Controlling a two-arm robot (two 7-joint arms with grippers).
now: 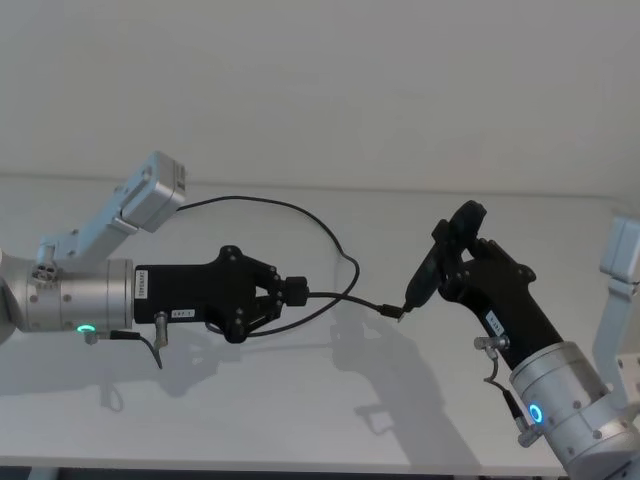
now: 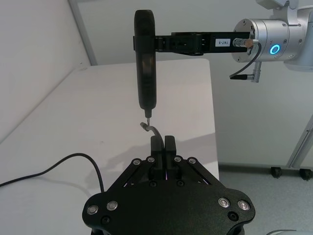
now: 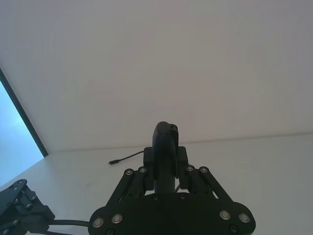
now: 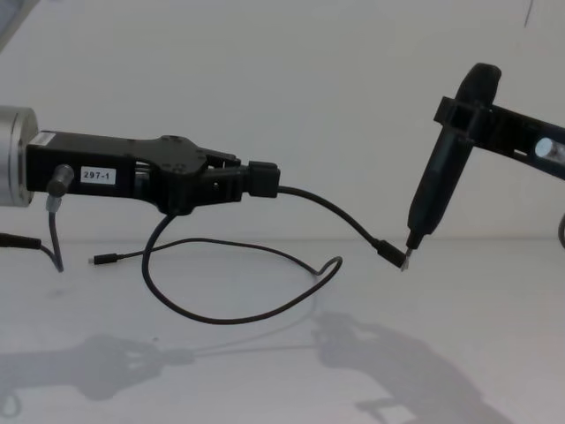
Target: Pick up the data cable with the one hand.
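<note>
Data cable [image 4: 231,315], long thin black, looping: I'm pinching it near one plug in my left black two-jaw gripper [image 4: 263,178], lifted off the white table [image 4: 459,371]. Pickup looking done; the rest is hanging below my jaws.

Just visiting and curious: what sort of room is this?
Probably a robotics lab or test room: a bare white table, plain white walls, and a wheeled metal stand beside the table.

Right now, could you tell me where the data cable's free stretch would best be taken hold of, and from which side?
The left hand is shut on the data cable near one end. A second hold likely suits the short stretch just behind the plug, which hangs in air. Come from the robot's right, jaws across the cable, though the right hand there is holding a black pen-like tool.
</note>
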